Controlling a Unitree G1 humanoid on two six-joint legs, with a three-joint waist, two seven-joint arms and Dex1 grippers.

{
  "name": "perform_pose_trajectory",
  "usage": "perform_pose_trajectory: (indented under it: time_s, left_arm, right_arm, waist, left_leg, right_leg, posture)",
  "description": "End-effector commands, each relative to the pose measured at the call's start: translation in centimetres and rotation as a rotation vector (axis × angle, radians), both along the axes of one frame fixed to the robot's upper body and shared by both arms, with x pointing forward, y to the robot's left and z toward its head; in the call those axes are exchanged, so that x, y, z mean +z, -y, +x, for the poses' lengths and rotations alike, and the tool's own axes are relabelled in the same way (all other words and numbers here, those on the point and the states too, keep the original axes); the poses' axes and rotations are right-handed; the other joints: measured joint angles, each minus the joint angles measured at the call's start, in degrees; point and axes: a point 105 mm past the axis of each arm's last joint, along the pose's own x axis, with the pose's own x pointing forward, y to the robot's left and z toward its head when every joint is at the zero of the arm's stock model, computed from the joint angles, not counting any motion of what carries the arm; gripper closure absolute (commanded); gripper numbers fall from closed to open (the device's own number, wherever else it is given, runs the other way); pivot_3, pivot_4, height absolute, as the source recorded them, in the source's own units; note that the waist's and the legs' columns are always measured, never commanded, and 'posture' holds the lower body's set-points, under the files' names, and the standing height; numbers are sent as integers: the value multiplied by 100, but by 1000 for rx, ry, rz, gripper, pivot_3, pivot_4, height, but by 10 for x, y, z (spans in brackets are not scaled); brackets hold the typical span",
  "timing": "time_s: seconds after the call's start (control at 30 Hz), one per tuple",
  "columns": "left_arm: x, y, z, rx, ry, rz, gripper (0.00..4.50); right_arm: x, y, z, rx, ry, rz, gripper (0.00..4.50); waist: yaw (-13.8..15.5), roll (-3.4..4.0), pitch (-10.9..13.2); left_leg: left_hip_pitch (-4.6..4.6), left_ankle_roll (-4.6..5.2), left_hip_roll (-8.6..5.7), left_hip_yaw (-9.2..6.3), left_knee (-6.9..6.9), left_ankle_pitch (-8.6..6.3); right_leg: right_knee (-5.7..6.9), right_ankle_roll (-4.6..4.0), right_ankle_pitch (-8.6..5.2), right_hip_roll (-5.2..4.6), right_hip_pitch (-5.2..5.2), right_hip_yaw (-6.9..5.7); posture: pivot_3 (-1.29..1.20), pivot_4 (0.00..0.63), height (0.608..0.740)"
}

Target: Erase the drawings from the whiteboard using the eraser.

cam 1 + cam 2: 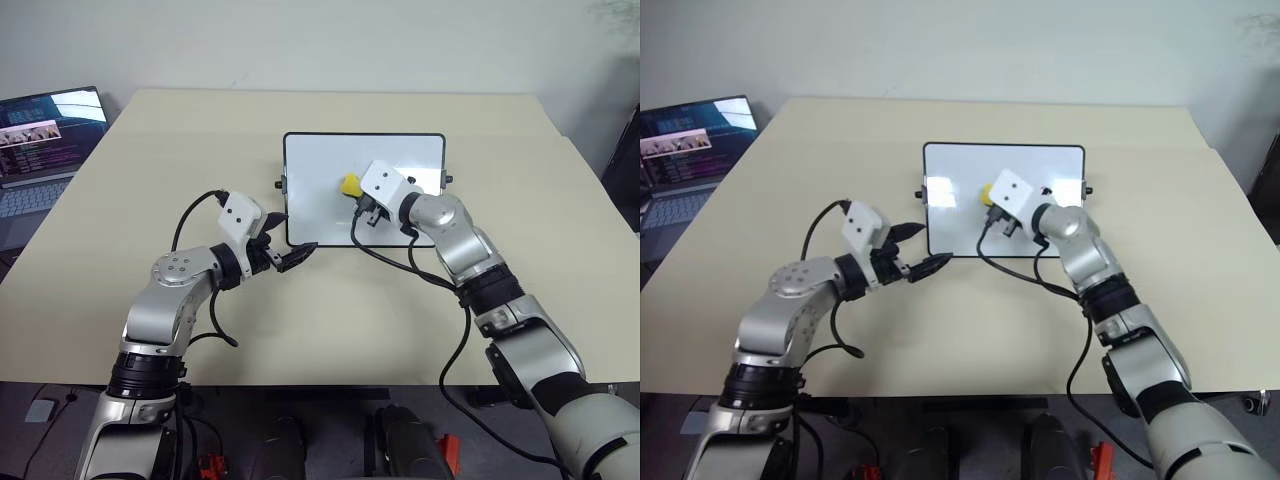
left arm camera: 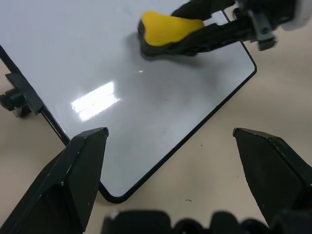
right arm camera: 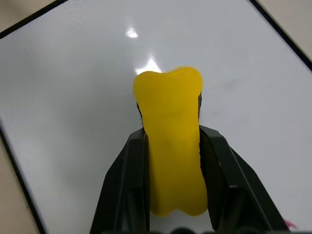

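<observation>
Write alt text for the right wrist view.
The right gripper is shut on the yellow eraser, holding it over the glossy whiteboard. The white surface around it looks clean, apart from a small pink mark at the frame's edge.

Likely office — laptop (image 1: 45,145), beige table (image 1: 330,310)

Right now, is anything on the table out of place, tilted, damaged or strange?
Nothing stands out. The whiteboard stands propped up on the table, its frame whole. The right claw grips the yellow eraser over the board. A faint pink trace sits on the board near the right claw.
</observation>
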Motion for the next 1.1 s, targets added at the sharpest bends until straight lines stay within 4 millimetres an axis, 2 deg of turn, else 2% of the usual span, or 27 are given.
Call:
perform_pose_trajectory:
  time_s: [0.03,0.13,0.2,0.3,0.37,0.4,0.5,0.53,0.63,0.7,0.87,1.1]
  left_arm:
    - [16,-2,-1,-5,54,-15,0]
    - [21,0,-1,-13,59,-24,0]
    - [25,-3,-2,-25,56,-24,0]
    - [29,-7,-5,-41,51,-10,0]
    - [37,-14,-7,-49,55,5,0]
    - [42,-18,-8,-50,58,12,0]
    - [51,-25,-9,-51,66,29,0]
    - [52,-25,-9,-51,67,32,0]
    - [56,-27,-10,-55,73,51,0]
    - [57,-27,-11,-55,74,51,0]
    - [52,-27,-9,-41,68,51,0]
    - [48,-30,-4,-4,66,35,0]
  right_arm:
    - [30,-2,-13,53,70,5,3461]
    - [48,-3,-32,141,45,64,3461]
    - [60,6,-45,185,34,79,3461]
    - [72,20,-53,190,29,94,3461]
    - [80,42,-53,145,38,87,3461]
    - [83,60,-50,95,44,77,3461]
    - [79,104,-45,-32,29,16,3461]
    - [77,111,-44,-49,23,5,3461]
    - [56,149,-48,-129,-41,-21,3461]
    - [43,167,-52,-169,-66,-64,3461]
    - [25,179,-60,-198,-99,-67,3461]
    - [25,177,-63,-254,-80,43,3461]
  waist:
    - [3,0,0]
    - [-11,0,0]
    - [-2,-1,1]
    - [8,-1,1]
    - [10,-2,1]
    - [12,-2,1]
    - [44,-5,3]
    - [47,-5,2]
    - [59,-7,2]
    - [67,-8,3]
    - [11,-6,5]
    - [15,-7,4]
  left_leg:
    - [1,0,0,0,0,0]
    - [3,0,0,1,-2,0]
    - [2,0,1,1,-3,0]
    - [1,-1,0,0,-2,-1]
    - [1,-1,0,1,-2,-1]
    - [1,-1,0,0,-2,-1]
    - [0,-1,0,2,-2,-1]
    - [0,-1,0,5,-2,-1]
    - [1,0,0,9,-3,-2]
    - [1,-1,0,14,-3,-3]
    - [7,-1,1,26,-3,-3]
    - [7,-1,1,28,3,-2]
  right_leg:
    - [0,0,-1,0,0,-1]
    - [0,4,-4,0,0,0]
    - [0,14,-10,0,0,0]
    - [-3,21,-14,-1,2,-2]
    - [-2,22,-15,-1,2,-2]
    - [-3,21,-15,-1,2,-3]
    - [-6,21,-16,-3,2,-4]
    - [-7,21,-18,-4,2,-3]
    - [-8,22,-20,-5,3,-1]
    - [-8,23,-21,-6,2,3]
    - [-4,24,-21,-6,0,14]
    - [-2,25,-20,-5,2,16]
  posture:
    - [0,150,740]
    - [0,150,740]
    - [0,150,740]
    - [0,150,740]
    - [0,150,740]
    - [0,150,740]
    - [0,150,740]
    - [0,150,740]
    - [0,150,740]
    - [0,150,740]
    - [0,150,740]
    - [0,150,740]
